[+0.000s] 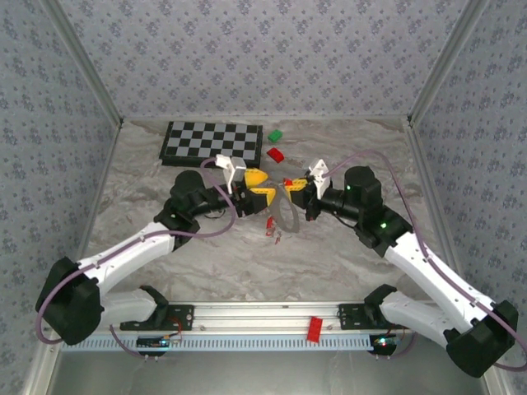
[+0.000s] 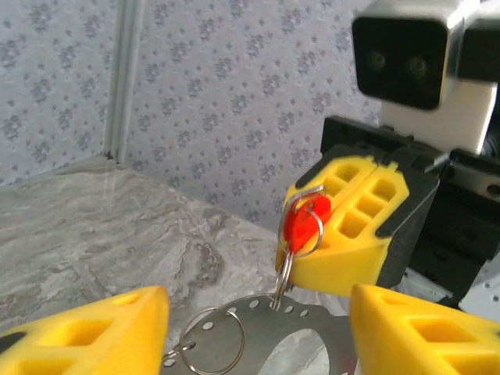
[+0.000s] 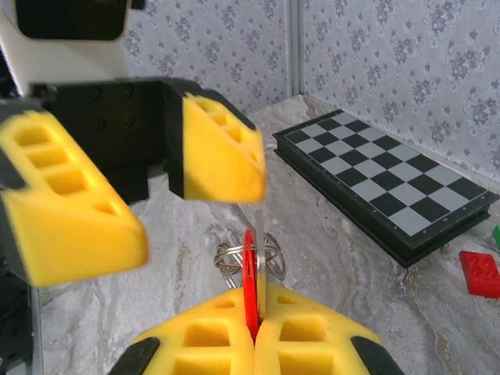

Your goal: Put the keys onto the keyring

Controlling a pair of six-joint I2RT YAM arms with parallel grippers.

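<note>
My right gripper (image 3: 256,306) is shut on the red head of one of the keys (image 3: 250,269), edge-on between its pads. In the left wrist view small split rings hang from that key in the right arm's yellow fingers (image 2: 355,223). Below it hangs the keyring (image 2: 258,328), a flat grey band with a row of holes. My left gripper (image 2: 258,332) is open, one finger on each side of the keyring and touching nothing. From above, both grippers (image 1: 257,185) (image 1: 294,187) meet at mid-table over the grey keyring (image 1: 288,216). Two other keys (image 1: 270,224) (image 1: 278,239) hang from it.
A chessboard (image 1: 212,141) lies at the back left, with a green block (image 1: 274,135) and a red block (image 1: 276,154) at its right edge. Another red piece (image 1: 314,328) sits on the front rail. Patterned walls close in the table on three sides.
</note>
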